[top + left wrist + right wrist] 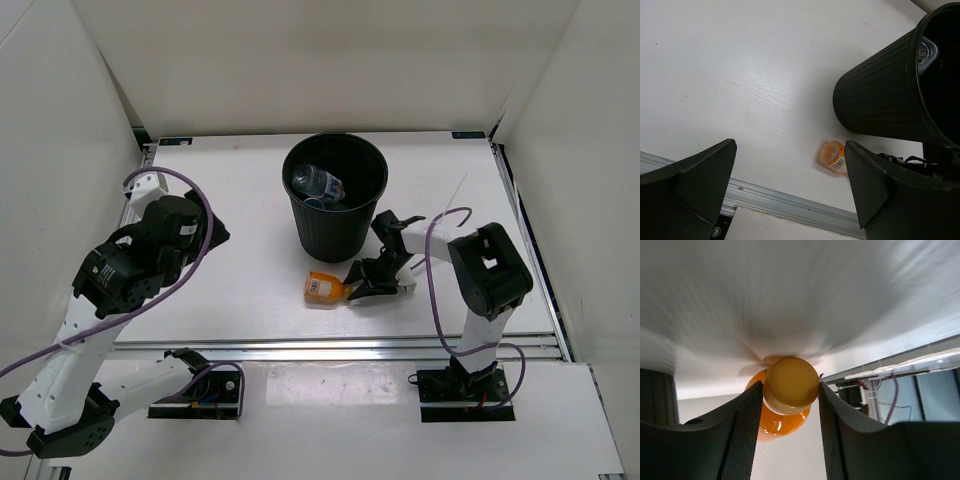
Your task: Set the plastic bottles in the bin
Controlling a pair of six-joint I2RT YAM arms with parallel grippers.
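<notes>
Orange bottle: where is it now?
Top view: the orange bottle lies on the table in front of the bin, its cap between the jaws of the right gripper.

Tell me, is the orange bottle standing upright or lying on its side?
On its side. From above, the orange bottle lies lengthwise, its cap end between the fingers of the right gripper.

A white wood-grain bench [250, 190] fills the enclosure, white walls [330, 60] rising left, right and far; an aluminium rail [330, 347] runs along its near edge.
</notes>
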